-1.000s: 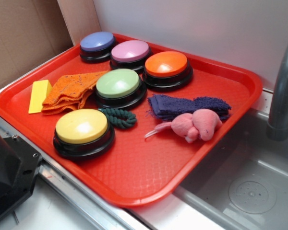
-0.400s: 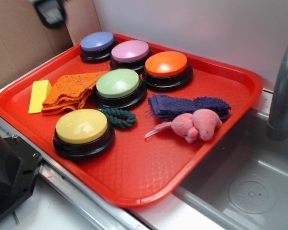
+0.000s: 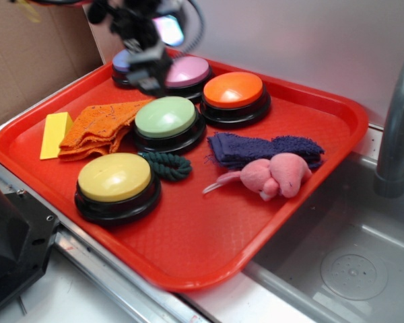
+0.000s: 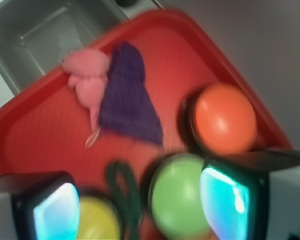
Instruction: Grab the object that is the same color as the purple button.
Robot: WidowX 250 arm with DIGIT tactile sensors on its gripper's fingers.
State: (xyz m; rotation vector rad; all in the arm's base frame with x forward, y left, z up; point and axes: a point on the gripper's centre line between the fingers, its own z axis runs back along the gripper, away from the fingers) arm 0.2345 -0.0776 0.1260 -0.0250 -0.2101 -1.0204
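Hanging now over the back of the red tray (image 3: 310, 168), above the purple button (image 3: 121, 62) and pink button (image 3: 188, 69): the gripper (image 3: 148, 70), blurry, only a dark corner at the top left a moment ago. Jaws wide apart in the wrist view, holding nothing. Lying flat near the tray's right side, same spot as before: the purple cloth (image 3: 262, 148), touching the pink mouse (image 3: 276, 175) just in front, well apart from the gripper. Sitting unmoved too: orange button (image 3: 233, 89), green button (image 3: 165, 116), yellow button (image 3: 114, 176), green rope (image 3: 168, 163), orange cloth (image 3: 97, 126), yellow block (image 3: 55, 133).
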